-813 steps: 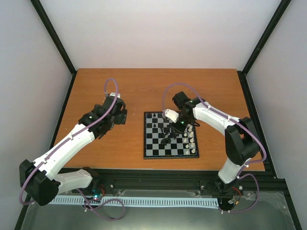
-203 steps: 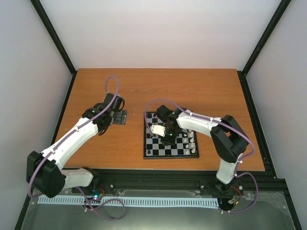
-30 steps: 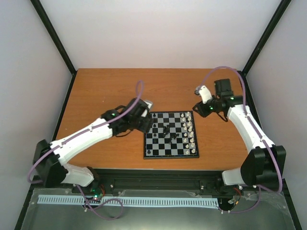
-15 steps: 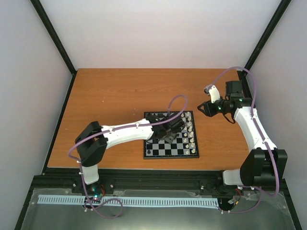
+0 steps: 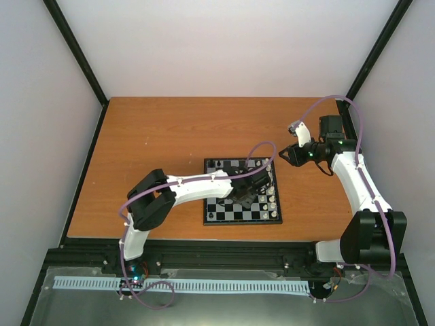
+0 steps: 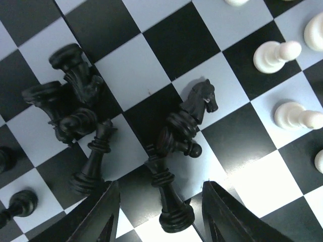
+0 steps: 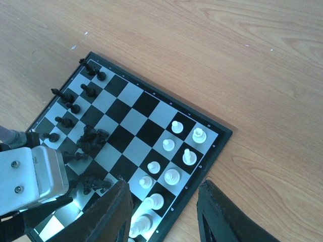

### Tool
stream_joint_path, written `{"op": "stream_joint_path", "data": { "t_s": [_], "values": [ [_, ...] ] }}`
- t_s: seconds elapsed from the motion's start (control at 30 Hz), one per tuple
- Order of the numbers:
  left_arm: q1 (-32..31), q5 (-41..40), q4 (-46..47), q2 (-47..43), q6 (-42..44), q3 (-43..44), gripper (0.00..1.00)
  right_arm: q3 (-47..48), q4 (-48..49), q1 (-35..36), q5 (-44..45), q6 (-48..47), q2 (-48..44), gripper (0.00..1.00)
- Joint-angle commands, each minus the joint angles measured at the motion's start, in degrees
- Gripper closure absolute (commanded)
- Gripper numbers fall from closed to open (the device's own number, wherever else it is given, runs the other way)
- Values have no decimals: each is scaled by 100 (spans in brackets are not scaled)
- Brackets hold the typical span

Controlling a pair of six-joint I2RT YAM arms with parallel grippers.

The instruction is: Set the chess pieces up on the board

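While its fingers stand apart, the left gripper (image 6: 160,214) is held low over the small black-and-grey checkered chessboard (image 5: 224,212).
A slender black chessman (image 6: 169,204) lying on its side is straddled by those fingers, with gaps on both sides; a black knight (image 6: 198,101) is heaped against its top. Cream pieces (image 6: 275,53) are ranged along the board's right side. The board is set on the orange wooden surface (image 5: 156,129). The right gripper (image 5: 283,154) is held beyond the board's far right corner, fingers released, nothing between them.
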Motion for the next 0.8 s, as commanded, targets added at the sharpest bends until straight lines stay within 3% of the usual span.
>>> {"op": "stream_joint_path", "data": {
  "t_s": [0.0, 0.3, 0.77],
  "values": [
    [-129, 112, -232, 108, -147, 279, 53, -62, 72, -17, -120, -70, -162, 64],
    [-129, 130, -273, 228, -258, 163, 63, -51, 29, -17, -179, -114, -129, 64],
    [-124, 237, -415, 406, -240, 216, 65, -40, -33, -17, -253, -123, -130, 64]
  ]
}}
